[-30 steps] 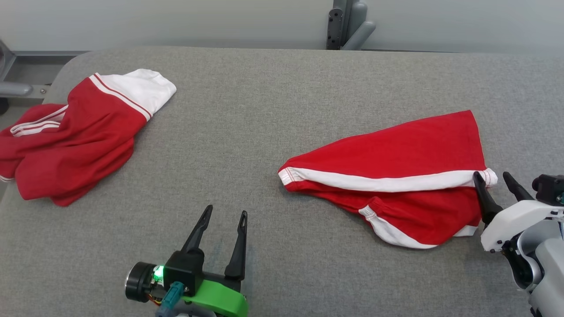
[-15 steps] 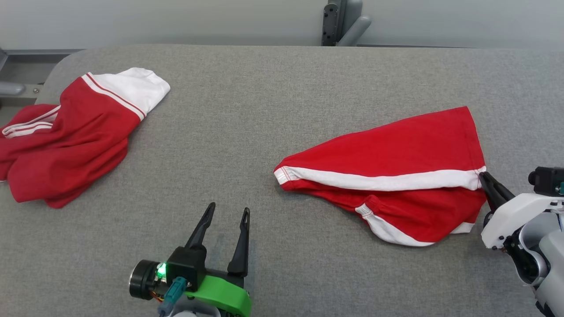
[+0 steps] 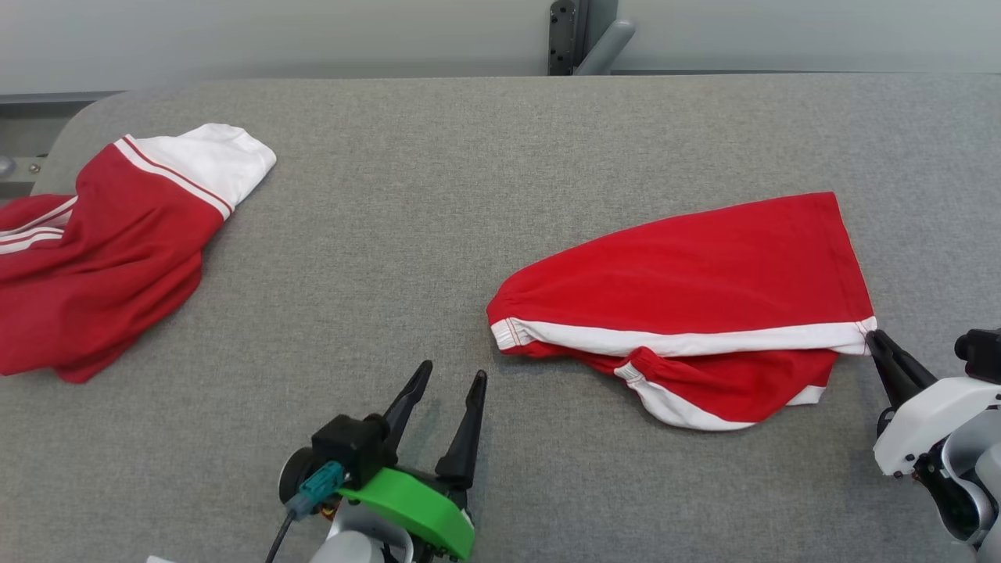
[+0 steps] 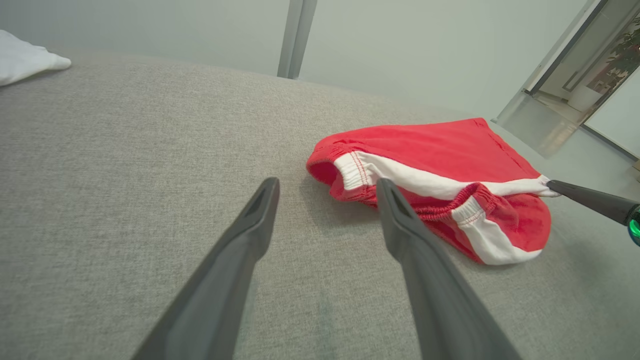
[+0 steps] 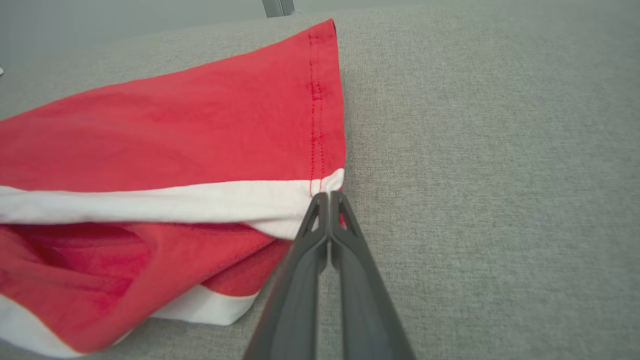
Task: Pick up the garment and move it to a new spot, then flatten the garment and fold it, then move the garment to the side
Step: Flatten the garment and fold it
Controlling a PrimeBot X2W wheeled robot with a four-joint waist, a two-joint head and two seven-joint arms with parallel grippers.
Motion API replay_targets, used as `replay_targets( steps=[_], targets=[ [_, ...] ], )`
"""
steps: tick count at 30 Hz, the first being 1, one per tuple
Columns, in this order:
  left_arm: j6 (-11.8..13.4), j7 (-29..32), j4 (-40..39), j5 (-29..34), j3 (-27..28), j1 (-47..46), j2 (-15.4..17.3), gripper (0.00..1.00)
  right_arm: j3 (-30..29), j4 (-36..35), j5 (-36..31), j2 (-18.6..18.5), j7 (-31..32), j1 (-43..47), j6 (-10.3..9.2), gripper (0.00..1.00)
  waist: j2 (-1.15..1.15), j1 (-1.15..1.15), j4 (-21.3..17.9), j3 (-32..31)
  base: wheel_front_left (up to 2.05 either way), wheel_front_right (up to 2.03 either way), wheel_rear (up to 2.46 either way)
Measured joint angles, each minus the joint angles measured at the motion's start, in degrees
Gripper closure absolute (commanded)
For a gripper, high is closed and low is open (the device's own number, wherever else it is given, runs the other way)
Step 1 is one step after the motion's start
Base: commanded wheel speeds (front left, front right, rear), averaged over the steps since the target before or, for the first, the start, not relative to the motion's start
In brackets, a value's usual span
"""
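Nearest me, the left gripper [image 3: 453, 369] hovered low over the grey table [image 3: 438, 195]. Its two dark fingers were spread wide and held nothing. They pointed toward the elastic waistband end of the garment [image 3: 688, 274], near it but not touching.

Over to the right, the right gripper [image 3: 871, 335] had its jaws pressed tight together on the white-trimmed corner of the garment. From the right wrist view it looked like a true pinch on the hem, though only a sliver of cloth was caught.

The garment itself lay rumpled on the right half of the table, one leg doubled under the other.

I took this for the grasp that begins the pick-up. The next move would call for a steady lift without that thin pinch slipping, and likely the left gripper taking the waistband end.

Farther off, a second red-and-white garment [image 3: 102, 258] sprawled over the table's left edge.
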Motion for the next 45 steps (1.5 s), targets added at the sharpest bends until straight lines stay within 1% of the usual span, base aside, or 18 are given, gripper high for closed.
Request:
replay_targets(
  steps=[2,3,5,8,9,10,18,19,21,22,23,24,28,31,34,36,40,45],
  targets=[
    [-0.68,0.31,2.07,-0.7,-1.9,-2.2,-0.09,0.0,0.07,0.03,-0.04,0.15,-0.32,0.01,0.0,1.0,0.0,0.0,-0.24,0.29,0.0,0.0,0.0],
    [-0.68,0.31,2.07,-0.7,-1.9,-2.2,-0.09,0.0,0.07,0.03,-0.04,0.15,-0.32,0.01,0.0,1.0,0.0,0.0,-0.24,0.29,0.0,0.0,0.0],
    [-1.22,1.32,4.23,-1.71,-3.35,-5.04,-0.05,0.0,0.34,0.08,-0.05,0.64,-0.62,-0.05,0.0,1.0,0.0,0.0,-0.48,0.5,0.0,0.0,0.0],
    [-1.82,3.22,7.54,-5.24,-5.44,-8.01,-0.08,0.0,1.23,0.25,-0.13,0.89,-0.67,-0.51,0.0,1.0,0.0,0.0,-0.92,0.72,0.0,0.0,0.0],
    [-1.93,3.97,8.89,-5.28,-6.23,-9.0,-0.05,0.0,1.64,0.35,-0.27,0.9,-0.67,-0.82,0.0,1.0,0.0,0.0,-1.11,0.76,0.0,0.0,0.0],
    [-2.03,4.97,10.89,-7.31,-7.35,-10.71,-0.08,0.0,2.23,0.4,-0.33,0.94,-0.67,-1.51,0.0,1.0,0.0,0.0,-1.5,0.83,0.0,0.0,0.0],
    [-2.22,3.8,16.47,-10.56,-10.49,-15.17,-0.05,0.0,3.97,0.9,-0.13,0.58,-1.1,-2.57,0.0,1.0,0.0,0.0,-2.46,0.84,0.0,0.0,0.0],
    [-2.26,3.61,17.57,-11.22,-11.15,-16.06,-0.08,0.06,4.31,0.94,0.11,0.34,-1.12,-2.87,0.0,1.0,0.0,0.0,-2.56,0.77,0.0,0.0,0.0],
    [-2.26,3.63,18.73,-12.23,-11.94,-16.76,-0.05,0.41,4.78,1.0,0.27,0.2,-1.15,-3.19,0.0,1.0,0.0,0.0,-2.69,0.66,0.0,0.0,0.0],
    [-2.26,3.66,19.14,-12.58,-12.5,-17.0,-0.05,0.54,5.01,1.01,0.27,0.1,-1.16,-3.39,0.0,1.0,0.0,0.0,-2.77,0.65,0.0,0.0,0.0],
    [-2.27,3.69,19.47,-13.43,-13.04,-17.24,-0.07,0.75,5.14,1.0,0.3,-0.01,-1.18,-3.56,0.0,1.0,0.0,0.0,-2.84,0.67,0.0,0.0,0.0],
    [-2.27,3.85,19.85,-14.25,-13.57,-17.59,-0.07,1.0,5.27,1.0,0.33,-0.11,-1.18,-3.7,0.0,1.0,0.0,0.0,-2.89,0.71,0.0,0.0,0.0],
    [-2.29,4.33,19.96,-18.12,-16.01,-18.68,-0.09,1.0,5.67,1.05,0.44,-0.56,-1.34,-4.45,0.0,1.0,0.0,0.0,-3.0,0.93,0.0,0.0,0.0],
    [-2.29,4.14,20.17,-19.68,-17.48,-19.51,-0.03,1.0,5.89,0.96,0.58,-1.02,-1.52,-4.77,0.0,1.0,0.0,0.0,-3.08,0.65,0.0,0.0,0.0],
    [-2.29,3.77,18.98,-23.05,-18.55,-20.08,0.02,1.0,4.77,-0.04,1.71,-1.32,-1.94,-5.58,0.0,1.0,0.0,0.0,-3.26,-0.12,0.0,0.0,0.0],
    [-2.3,3.97,17.98,-25.28,-18.96,-20.91,0.76,1.0,3.75,-1.25,2.36,-1.89,-2.2,-6.48,0.0,1.0,0.0,0.0,-3.42,-0.87,0.0,0.0,0.0],
    [-2.34,5.83,14.65,-28.51,-19.44,-23.88,4.56,1.0,2.08,-4.85,5.84,-2.59,-2.43,-7.93,0.0,1.0,0.0,0.0,-3.86,-2.85,0.0,0.0,0.0],
    [-2.34,9.9,7.02,-32.98,-19.37,-28.24,10.09,1.0,1.58,-9.02,8.79,-4.46,-2.32,-11.26,0.0,1.0,0.0,0.0,-4.82,-5.46,0.0,0.0,0.0]
  ],
)
